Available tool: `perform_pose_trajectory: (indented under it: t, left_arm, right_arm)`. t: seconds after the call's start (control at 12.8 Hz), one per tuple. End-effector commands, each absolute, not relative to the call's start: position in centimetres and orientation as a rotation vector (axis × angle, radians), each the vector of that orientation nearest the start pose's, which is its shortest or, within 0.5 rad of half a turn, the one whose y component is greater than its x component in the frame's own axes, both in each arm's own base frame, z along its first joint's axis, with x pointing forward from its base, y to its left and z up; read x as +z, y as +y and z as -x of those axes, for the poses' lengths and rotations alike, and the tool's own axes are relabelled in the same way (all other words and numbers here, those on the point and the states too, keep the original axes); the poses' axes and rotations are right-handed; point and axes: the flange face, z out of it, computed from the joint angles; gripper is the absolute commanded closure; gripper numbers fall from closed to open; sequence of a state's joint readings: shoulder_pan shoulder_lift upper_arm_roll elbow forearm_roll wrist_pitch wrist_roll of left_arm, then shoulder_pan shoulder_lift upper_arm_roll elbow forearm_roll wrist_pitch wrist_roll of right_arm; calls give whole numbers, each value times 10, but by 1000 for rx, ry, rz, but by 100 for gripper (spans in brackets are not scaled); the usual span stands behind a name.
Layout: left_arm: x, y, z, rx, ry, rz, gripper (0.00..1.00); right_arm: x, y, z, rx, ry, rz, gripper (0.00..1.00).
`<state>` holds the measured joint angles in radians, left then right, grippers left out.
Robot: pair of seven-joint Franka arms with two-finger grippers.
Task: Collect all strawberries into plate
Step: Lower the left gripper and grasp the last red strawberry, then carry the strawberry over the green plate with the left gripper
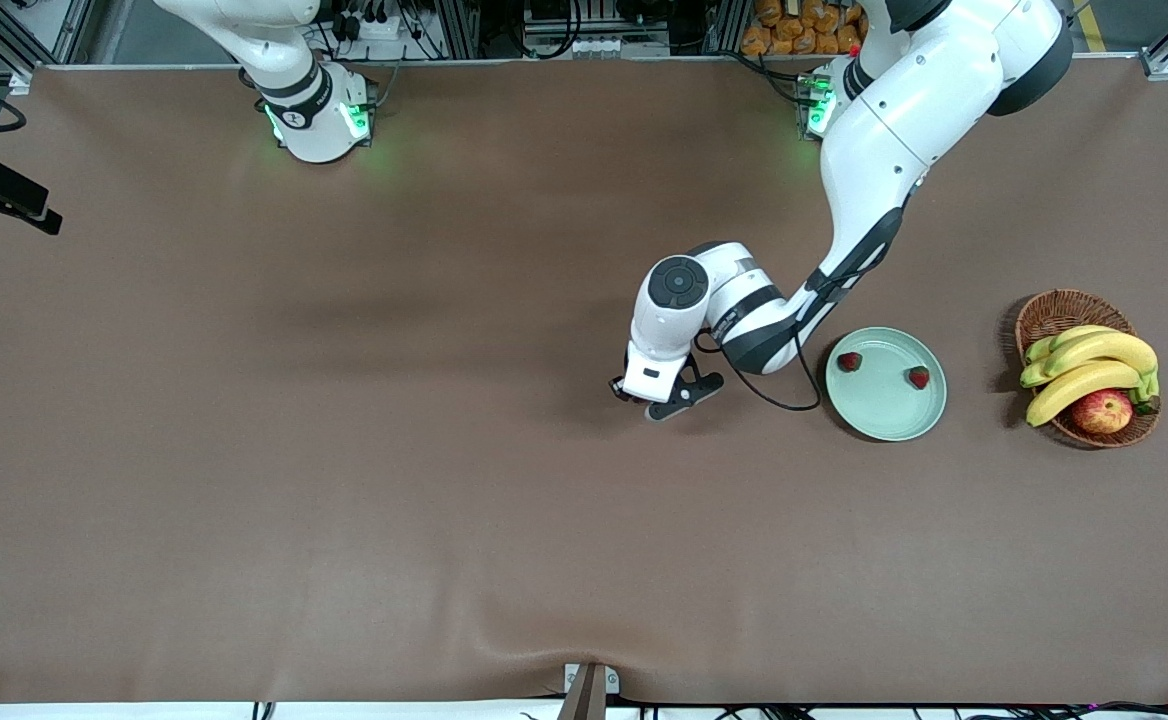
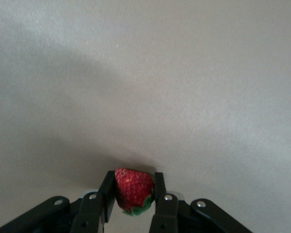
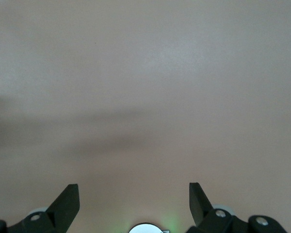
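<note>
A strawberry (image 2: 132, 190) sits pinched between the left gripper's (image 2: 132, 194) fingers (image 2: 106, 194) over the brown tabletop (image 1: 344, 450) beside the plate (image 1: 885, 410), where two strawberries (image 1: 849, 362) lie apart; the right gripper (image 3: 134, 200) waits, fingers spread wide and empty

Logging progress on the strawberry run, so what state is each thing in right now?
Left hand: shut on third small red strawberry, beside the plate toward the right arm's end.
Right hand: open, waiting.
Round pale mint-green plate: holds two small red strawberries.
Brown wicker basket: holds yellow bananas and red-yellow apple.
</note>
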<state>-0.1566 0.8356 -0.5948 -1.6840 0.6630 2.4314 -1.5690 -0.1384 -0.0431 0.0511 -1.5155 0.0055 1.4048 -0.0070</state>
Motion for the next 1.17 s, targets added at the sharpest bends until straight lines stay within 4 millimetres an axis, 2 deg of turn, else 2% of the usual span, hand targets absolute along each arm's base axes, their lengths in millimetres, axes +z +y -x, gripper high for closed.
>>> perform_pose_trajectory:
  t: [0.0,0.23,0.47,0.63,0.78,0.94,1.1]
  left_arm:
    - [217,-423,-543,-205,-812,3135,100]
    - [269,-403,-561,-312,-854,3096,100]
    - [309,-378,-574,-350,-851,3058,100]
    - [339,-348,-586,-282,-826,3070,100]
    - [371,-306,-600,-205,-780,3093,100]
    - [388,-269,-607,-145,-728,3093,100]
    - [393,-229,-613,-78,-635,3080,100]
  right_arm:
    - [663,-44,-525,97,144,3115,0]
    - [664,-44,-525,94,143,3113,0]
    - [664,-44,-525,94,143,3113,0]
    - [664,-44,-525,94,143,3113,0]
    - [664,-44,-524,97,141,3113,0]
    - [664,-44,-524,97,141,3113,0]
    - [664,-45,-524,101,145,3113,0]
